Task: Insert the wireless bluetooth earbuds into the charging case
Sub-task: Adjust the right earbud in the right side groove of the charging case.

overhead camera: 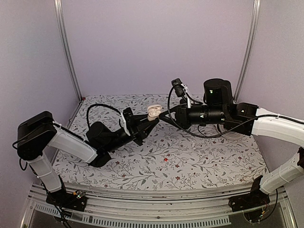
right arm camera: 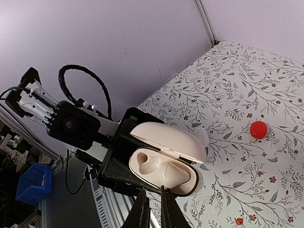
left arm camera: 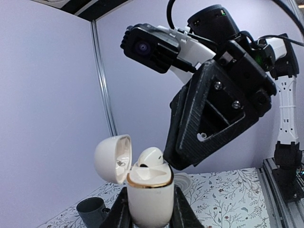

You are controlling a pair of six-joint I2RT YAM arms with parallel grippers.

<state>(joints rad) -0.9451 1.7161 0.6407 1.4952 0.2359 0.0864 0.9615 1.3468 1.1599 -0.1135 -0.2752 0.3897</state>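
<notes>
The cream-white charging case (left arm camera: 149,197) with a gold rim stands upright above the table, my left gripper (left arm camera: 149,202) shut on its body. Its lid (left arm camera: 111,159) hangs open to the left. One white earbud (left arm camera: 151,156) sits in a hollow of the case and sticks out above the rim. From the right wrist view the other hollow (right arm camera: 145,164) is empty beside the seated earbud (right arm camera: 176,174). My right gripper (right arm camera: 153,190) is shut, its tips at the case's near rim next to the earbud, with nothing showing between them. In the top view both grippers meet at the case (overhead camera: 153,112).
A red disc (right arm camera: 258,129) lies on the floral cloth, with a small white piece (right arm camera: 222,126) beside it. A grey mug (left arm camera: 90,209) stands low on the left behind the case. A white plate (left arm camera: 185,180) lies on the table beyond it.
</notes>
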